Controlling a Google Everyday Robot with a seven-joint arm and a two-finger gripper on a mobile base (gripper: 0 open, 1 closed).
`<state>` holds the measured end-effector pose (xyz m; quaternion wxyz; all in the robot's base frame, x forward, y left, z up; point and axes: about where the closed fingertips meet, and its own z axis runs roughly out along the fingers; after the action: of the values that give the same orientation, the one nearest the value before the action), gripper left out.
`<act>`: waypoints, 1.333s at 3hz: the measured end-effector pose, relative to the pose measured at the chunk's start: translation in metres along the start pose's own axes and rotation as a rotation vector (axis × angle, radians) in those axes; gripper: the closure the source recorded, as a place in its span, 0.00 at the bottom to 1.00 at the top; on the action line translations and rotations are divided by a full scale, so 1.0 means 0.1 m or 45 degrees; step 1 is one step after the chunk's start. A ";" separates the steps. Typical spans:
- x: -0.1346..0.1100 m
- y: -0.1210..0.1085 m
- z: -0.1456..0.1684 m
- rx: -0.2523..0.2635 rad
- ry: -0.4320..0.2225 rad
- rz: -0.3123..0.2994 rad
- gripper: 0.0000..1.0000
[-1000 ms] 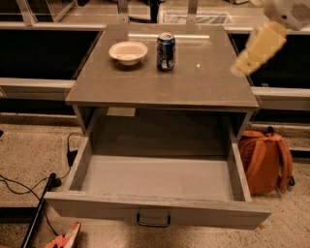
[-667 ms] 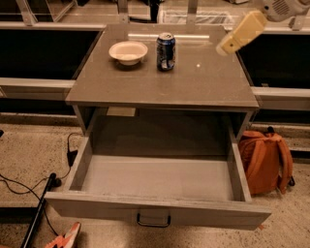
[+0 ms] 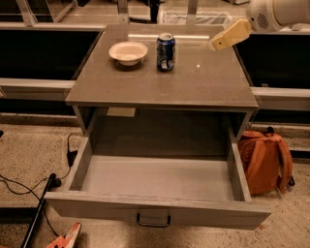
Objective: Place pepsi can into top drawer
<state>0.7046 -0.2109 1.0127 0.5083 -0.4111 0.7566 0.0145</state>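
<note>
On my feed the worktop (image 3: 193, 82) carries two things around its middle: a cream-white bowl (image 3: 128, 52) on the left and the pepsi can (image 3: 165, 52) just beside it, upright, silver top up, not touching the bowl. The bowl lies on the far side of the can from my claw.

Below the worktop the top drawer (image 3: 97, 208) stands pulled out toward the camera, its grey floor showing and its dark handle (image 3: 153, 220) at the middle of the front. A pale label (image 3: 121, 112) is stuck under the worktop's front lip. An orange backpack (image 3: 265, 162) leans by the drawer's right side. Black cables (image 3: 29, 186) and a dark pole (image 3: 38, 213) lie on the floor to the left.

My claw (image 3: 218, 44) hangs above the worktop's back right corner, tip angled down and left toward the can, well apart from it. The white arm (image 3: 276, 14) comes in from the upper right. I cannot tell whether the claw is wide or narrow; it holds nothing.
</note>
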 end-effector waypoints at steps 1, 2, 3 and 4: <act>-0.01 0.00 0.00 0.002 -0.002 -0.001 0.00; -0.19 0.07 0.27 -0.023 -0.166 0.006 0.00; -0.40 0.20 0.82 -0.104 -0.372 0.054 0.00; -0.42 0.36 1.38 -0.179 -0.434 0.116 0.00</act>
<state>0.7927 -0.1008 0.9648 0.5979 -0.4026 0.6745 0.1597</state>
